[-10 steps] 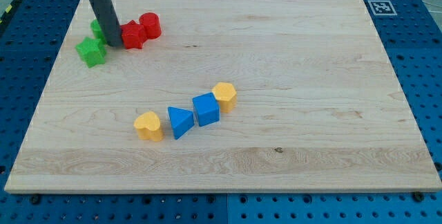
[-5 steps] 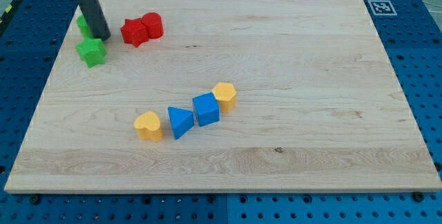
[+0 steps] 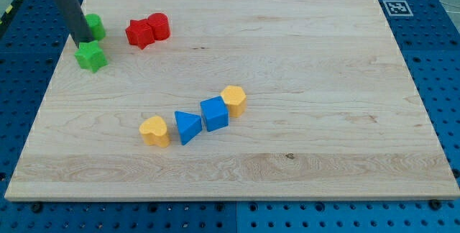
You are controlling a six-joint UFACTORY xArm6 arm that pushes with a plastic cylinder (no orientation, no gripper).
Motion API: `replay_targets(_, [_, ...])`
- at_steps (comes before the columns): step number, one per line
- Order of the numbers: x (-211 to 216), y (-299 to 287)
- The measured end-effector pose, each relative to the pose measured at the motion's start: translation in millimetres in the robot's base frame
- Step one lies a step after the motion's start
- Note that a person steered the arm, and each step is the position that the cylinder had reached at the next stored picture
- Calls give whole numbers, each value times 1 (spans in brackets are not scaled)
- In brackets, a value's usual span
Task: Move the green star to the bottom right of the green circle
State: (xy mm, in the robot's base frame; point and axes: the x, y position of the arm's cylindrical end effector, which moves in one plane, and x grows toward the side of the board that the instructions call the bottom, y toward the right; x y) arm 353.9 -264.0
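Observation:
The green star lies near the board's top left corner. The green circle sits just above it, partly hidden by my rod. My tip rests on the board between the two, touching the star's upper left edge and to the left of the circle.
A red star and a red cylinder touch each other to the right of the green blocks. Mid-board, a row runs up to the right: yellow heart, blue triangle, blue cube, yellow hexagon. The board's left edge is close.
My rod has slid left from beside the red star, across the green circle, to the star's upper left. The green star has shifted slightly left and down.

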Motion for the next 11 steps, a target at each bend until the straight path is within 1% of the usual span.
replay_targets(2, [1, -21])
replay_targets(7, [63, -22])
replay_targets(8, [70, -22])
replay_targets(11, [61, -12])
